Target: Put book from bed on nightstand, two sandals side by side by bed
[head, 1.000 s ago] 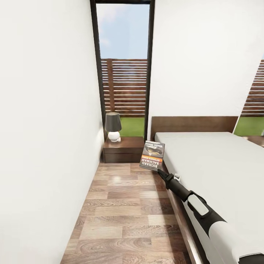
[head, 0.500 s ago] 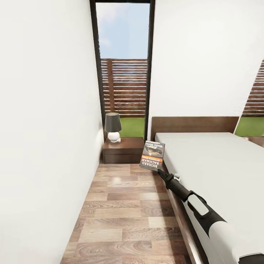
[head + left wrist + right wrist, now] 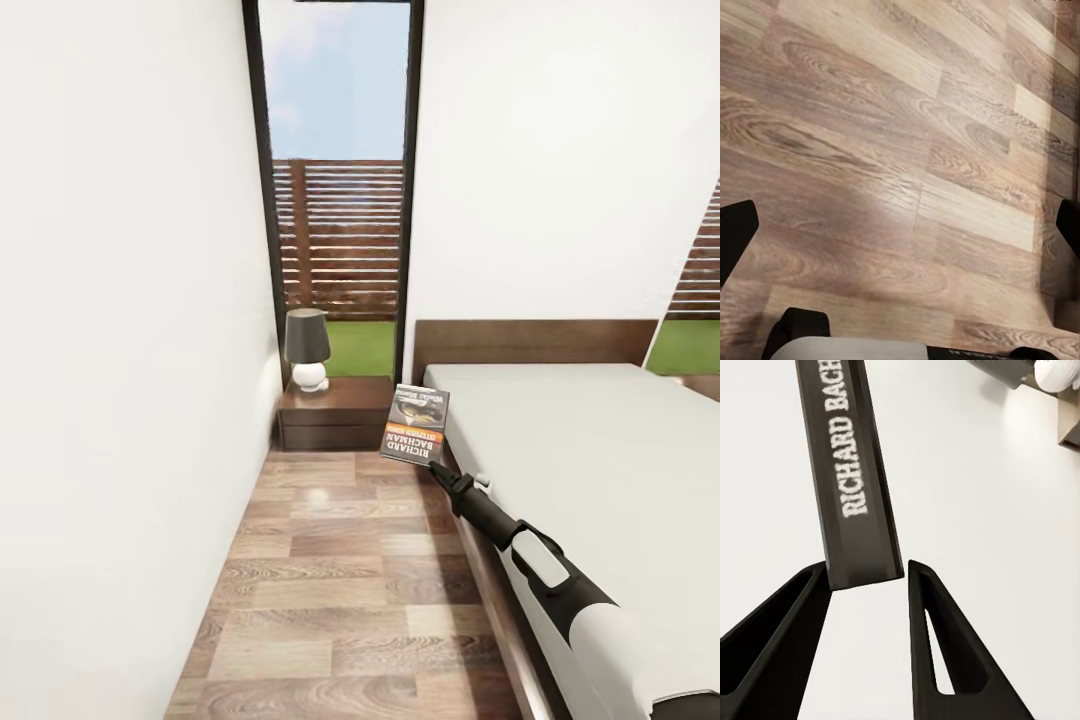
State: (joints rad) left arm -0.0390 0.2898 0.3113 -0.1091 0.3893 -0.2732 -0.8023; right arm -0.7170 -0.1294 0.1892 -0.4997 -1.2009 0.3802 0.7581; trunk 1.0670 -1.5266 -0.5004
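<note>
Beside the bed (image 3: 600, 450), in the head view, the right arm is reaching up from 5 o'clock toward the centre of the frame. Its right gripper (image 3: 436, 468) is holding the book (image 3: 415, 424) in the air, lower edge pinched, cover facing the camera. The cover is showing a dark upper part, an orange band and white lettering reading "RICHARD BACHMAN". The book is hanging over the wood-plank floor (image 3: 330, 580), just off the left edge of the light-grey mattress, touching neither bed nor floor.

At 9 o'clock from the book, the nightstand (image 3: 335, 410) is standing against the far wall between the white side wall and the dark headboard. A table lamp (image 3: 307, 348) with a dark shade and a white round base is sitting on the left part of its top. Behind it, a tall dark-framed window (image 3: 335, 190) is showing sky, a slatted fence and grass.

The right wrist view is showing the two black fingers (image 3: 937, 660) of the right gripper (image 3: 866, 581) closed on the book (image 3: 851, 472), spine lettering legible, with the gripped end sitting between them.

The left wrist view is showing the left gripper (image 3: 900, 225) pointing down at bare floor planks (image 3: 907, 150); its fingertips (image 3: 735, 232) are standing wide apart at opposite edges of the frame, holding nothing.
</note>
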